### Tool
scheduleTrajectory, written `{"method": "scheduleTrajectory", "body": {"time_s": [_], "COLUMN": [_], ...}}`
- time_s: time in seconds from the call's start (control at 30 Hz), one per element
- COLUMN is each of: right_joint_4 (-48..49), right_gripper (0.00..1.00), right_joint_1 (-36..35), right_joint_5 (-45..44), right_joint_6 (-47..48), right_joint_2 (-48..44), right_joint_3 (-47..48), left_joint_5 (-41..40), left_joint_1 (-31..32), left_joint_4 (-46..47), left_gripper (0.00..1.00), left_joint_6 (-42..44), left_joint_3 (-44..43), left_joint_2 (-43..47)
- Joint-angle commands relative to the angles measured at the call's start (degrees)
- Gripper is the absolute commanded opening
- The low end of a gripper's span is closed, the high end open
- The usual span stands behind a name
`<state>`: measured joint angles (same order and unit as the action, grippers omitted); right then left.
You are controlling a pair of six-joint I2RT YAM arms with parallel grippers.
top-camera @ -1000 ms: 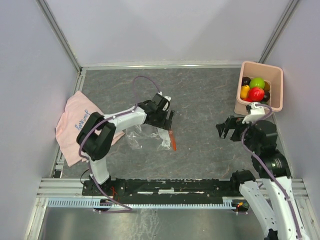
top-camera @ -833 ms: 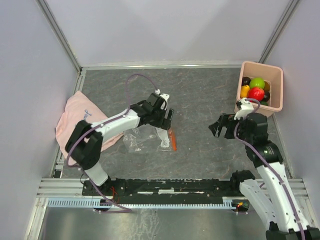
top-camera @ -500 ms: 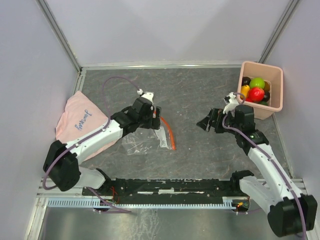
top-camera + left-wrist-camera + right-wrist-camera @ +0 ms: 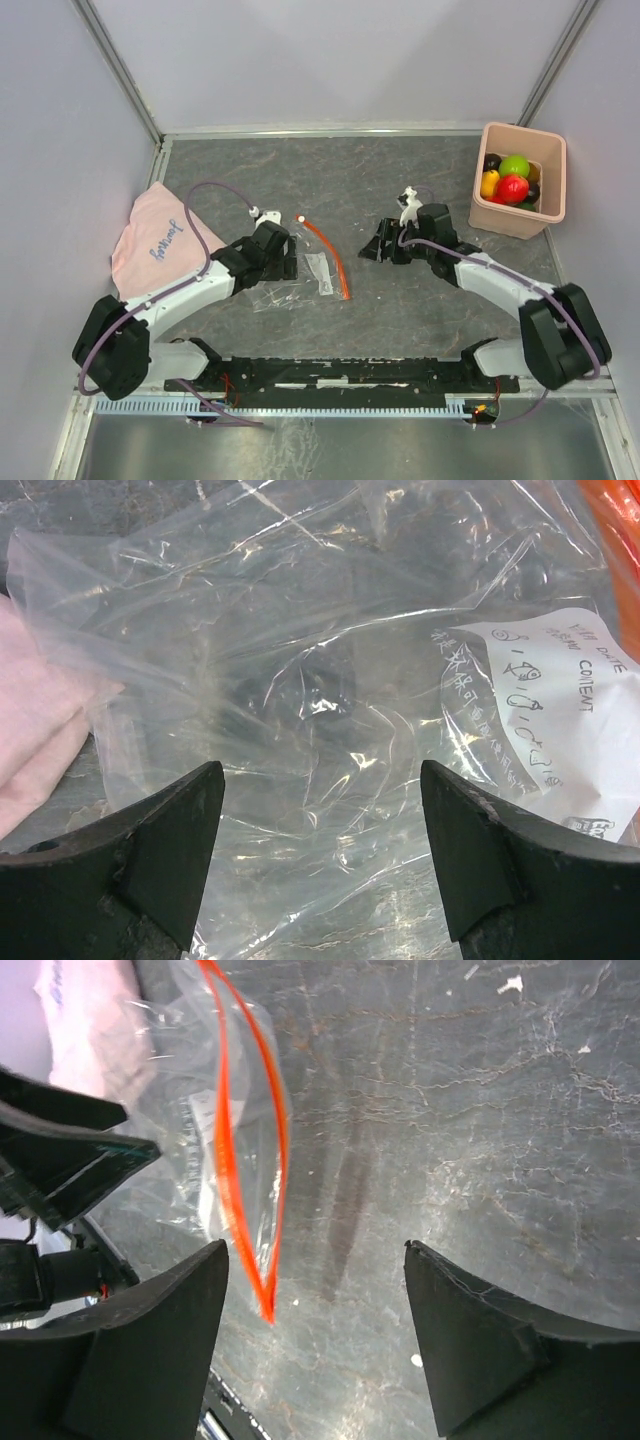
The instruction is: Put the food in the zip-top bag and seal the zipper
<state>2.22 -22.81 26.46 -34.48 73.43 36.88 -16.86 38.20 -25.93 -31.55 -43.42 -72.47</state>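
While both pairs of fingers stand wide and empty, we hold nothing. Our left fingers (image 4: pixel 160 850) hover just over the bag (image 4: pixel 300 680), and our right fingers (image 4: pixel 150 1350) face its mouth from the other side. The bag lies on the counter (image 4: pixel 400 180) between our arms, with the zipper (image 4: pixel 245 1150) toward the right arm. The food (image 4: pixel 512 180) sits in the bin (image 4: pixel 548 200), well apart at the far right corner.

We judge three risks. If our left fingers close on the middle of the film, they may pinch both layers together and keep the mouth shut. Since the bag is light and slick, a nudge from our right fingers could slide it along the counter instead of spreading it. The cloth (image 4: pixel 35 730) lies right at the bag's edge, so a low grab there could catch cloth as well. Later, the glossy food may slip from a loose hold.

Our right wrist view shows the zipper as a narrow loop, its two strips parted, so the mouth looks slightly open; from above we see only one orange line. Our left wrist view shows the label (image 4: pixel 540 720) and the cloth meeting the bag, though we cannot tell whether the film overlaps it. Only the top view shows the bin and the food.
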Motion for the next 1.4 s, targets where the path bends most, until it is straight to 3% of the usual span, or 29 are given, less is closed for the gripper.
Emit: {"method": "scheduleTrajectory", "body": {"time_s": [0.0, 0.13, 0.57, 0.87, 1.17, 1.37], "right_joint_4": [9.05, 13.43, 25.28, 26.75, 28.45, 23.82], "right_gripper": [0.74, 0.64, 0.65, 0.63, 0.28, 0.04], "right_joint_1": [-1.16, -2.29, -6.62, -9.28, -10.54, -10.84], "right_joint_5": [-1.70, -0.63, 5.33, 7.33, 8.54, 4.49], "right_joint_6": [-1.05, -1.67, -6.63, -6.85, -8.21, -6.31], "right_joint_2": [6.91, 13.08, 25.39, 29.68, 28.68, 22.11], "right_joint_3": [1.09, 2.14, 5.47, 8.12, 8.39, 7.25], "left_joint_5": [-0.64, -0.31, 1.91, 3.17, 5.51, 7.84], "left_joint_1": [-0.40, -0.51, -0.54, -0.58, -0.57, -0.57], "left_joint_4": [4.98, 5.88, 8.84, 10.02, 11.97, 10.83], "left_gripper": [0.85, 0.85, 0.85, 0.85, 0.85, 0.85], "left_joint_6": [-2.31, -2.02, -1.94, -2.02, -2.66, -3.87], "left_joint_3": [1.43, 2.59, 4.82, 5.55, 5.47, 2.88], "left_joint_2": [2.89, 3.72, 4.63, 4.86, 8.02, 10.21]}}
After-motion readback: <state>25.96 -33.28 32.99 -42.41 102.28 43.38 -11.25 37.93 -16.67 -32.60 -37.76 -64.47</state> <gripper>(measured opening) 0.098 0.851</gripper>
